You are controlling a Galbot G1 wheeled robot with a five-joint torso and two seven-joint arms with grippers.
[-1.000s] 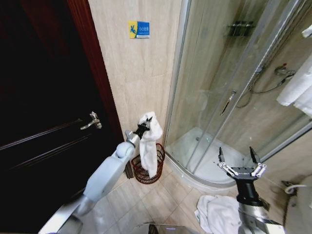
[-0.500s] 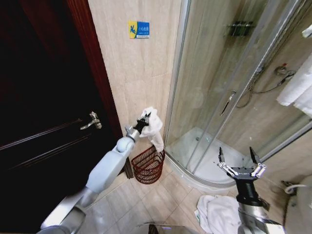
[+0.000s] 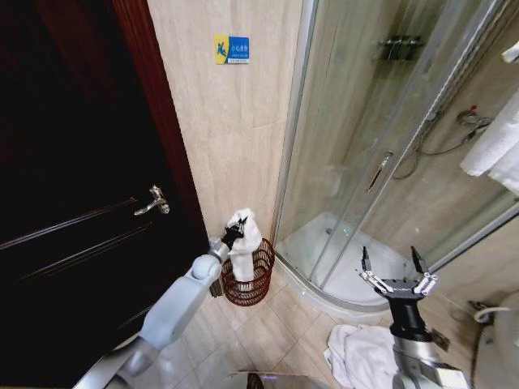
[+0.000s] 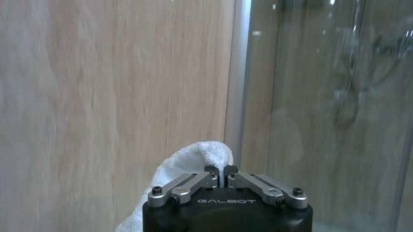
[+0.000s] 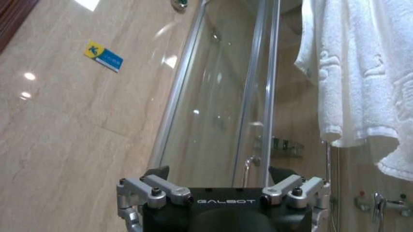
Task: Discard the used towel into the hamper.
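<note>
The used towel (image 3: 243, 243) is white and hangs from my left gripper (image 3: 233, 233), which is shut on its top. Its lower part dips into the hamper (image 3: 258, 285), a small reddish-brown wire basket on the floor between the door and the shower. In the left wrist view my left gripper (image 4: 221, 174) has its fingers pressed together on the towel (image 4: 193, 162), with the tiled wall behind. My right gripper (image 3: 392, 267) stands open at the lower right, away from the hamper, holding nothing; the right wrist view shows the same gripper (image 5: 219, 175) spread wide.
A dark wooden door (image 3: 73, 203) with a metal handle (image 3: 154, 201) stands left of the hamper. The glass shower enclosure (image 3: 381, 146) is on the right. Another white towel (image 3: 361, 356) lies on the floor, and white towels (image 3: 495, 146) hang at the right edge.
My left gripper has come down with the towel from its higher position; the towel's lower end now hangs into the hamper. The right arm has barely moved.
</note>
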